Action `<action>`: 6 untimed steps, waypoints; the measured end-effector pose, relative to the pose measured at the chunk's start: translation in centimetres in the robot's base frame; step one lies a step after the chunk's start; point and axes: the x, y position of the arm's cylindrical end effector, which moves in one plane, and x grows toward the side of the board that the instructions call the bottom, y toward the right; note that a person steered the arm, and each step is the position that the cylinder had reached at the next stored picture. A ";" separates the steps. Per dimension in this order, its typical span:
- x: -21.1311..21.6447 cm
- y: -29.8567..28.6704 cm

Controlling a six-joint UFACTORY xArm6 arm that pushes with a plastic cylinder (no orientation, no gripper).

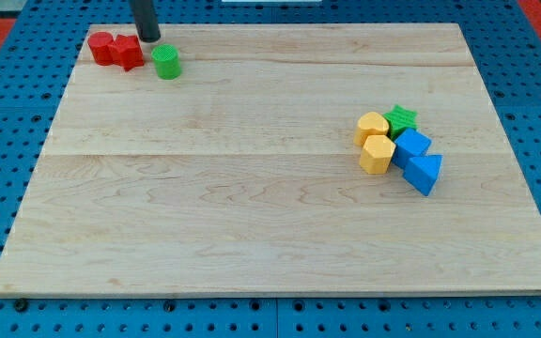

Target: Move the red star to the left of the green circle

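The red star (127, 52), small, stiff and likely light on the smooth tabletop (252, 188), sits just left of my tip (148, 38), green circle (166, 62) lower right; you have no pincer, so push its flank.

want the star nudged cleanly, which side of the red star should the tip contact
No grip is possible, only a push. The red star already lies left of the green circle, with another red block against its left. My tip sits at its upper right; any push should likely meet that face.
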 end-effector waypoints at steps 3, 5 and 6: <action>5.9 -0.2; 6.0 1.3; 2.8 0.1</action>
